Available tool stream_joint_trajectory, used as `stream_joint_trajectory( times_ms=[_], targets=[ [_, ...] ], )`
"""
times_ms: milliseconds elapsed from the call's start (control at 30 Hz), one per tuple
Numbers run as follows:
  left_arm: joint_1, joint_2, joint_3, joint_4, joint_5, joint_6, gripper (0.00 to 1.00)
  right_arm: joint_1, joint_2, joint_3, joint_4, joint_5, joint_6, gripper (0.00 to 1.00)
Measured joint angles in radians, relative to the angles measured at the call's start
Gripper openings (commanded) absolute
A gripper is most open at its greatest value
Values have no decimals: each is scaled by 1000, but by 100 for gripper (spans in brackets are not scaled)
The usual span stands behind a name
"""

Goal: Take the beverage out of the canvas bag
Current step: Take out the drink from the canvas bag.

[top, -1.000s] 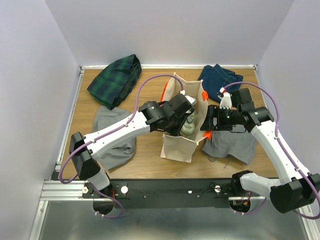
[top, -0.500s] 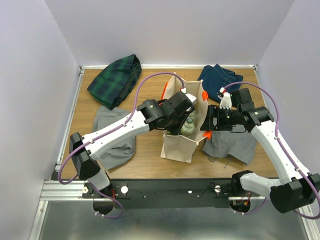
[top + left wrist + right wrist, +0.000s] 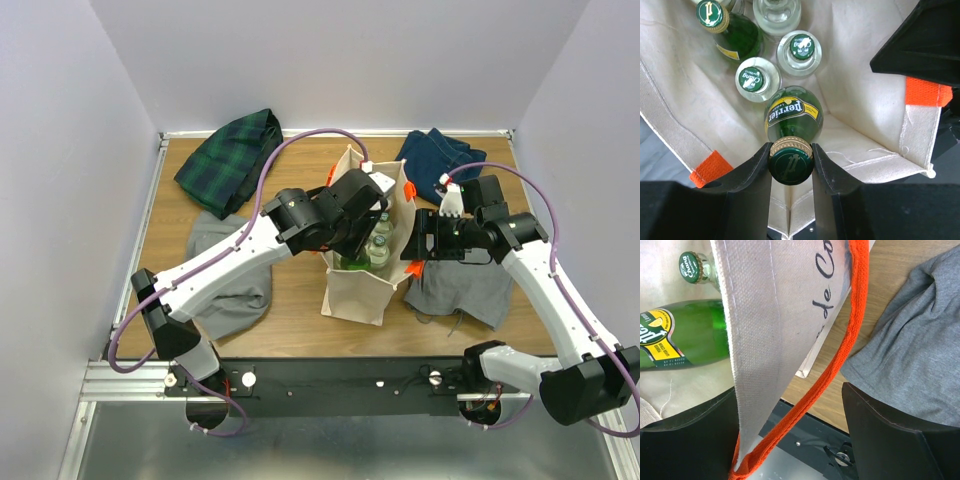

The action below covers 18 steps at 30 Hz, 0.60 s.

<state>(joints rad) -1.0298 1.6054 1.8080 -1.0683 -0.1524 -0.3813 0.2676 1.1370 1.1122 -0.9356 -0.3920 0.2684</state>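
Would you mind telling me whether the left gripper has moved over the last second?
Yes. The left gripper, shut on the green bottle, has shifted up the top view, toward the far edge of the table, relative to the canvas bag.

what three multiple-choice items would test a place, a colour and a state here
1. The plaid cloth lies on the table at: A far left corner; B near right corner; C near middle.
2. The canvas bag has handles coloured: A blue; B orange; C black.
3. The left end effector is: A open; B shut on a handle; C shut on the green bottle.
A, top view shows it there; B, orange straps in wrist views; C, fingers clamp the bottle's cap.
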Motion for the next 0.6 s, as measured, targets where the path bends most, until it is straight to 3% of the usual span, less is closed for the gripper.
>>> stream_joint_trajectory(
  times_ms=[267, 600],
  targets=[
    [0, 2, 14, -40, -3, 10, 0, 0, 2, 2, 0, 0, 0, 85],
    [0, 28, 167, -108, -2, 42, 0, 0, 8, 11, 1, 5, 0, 85]
  ],
)
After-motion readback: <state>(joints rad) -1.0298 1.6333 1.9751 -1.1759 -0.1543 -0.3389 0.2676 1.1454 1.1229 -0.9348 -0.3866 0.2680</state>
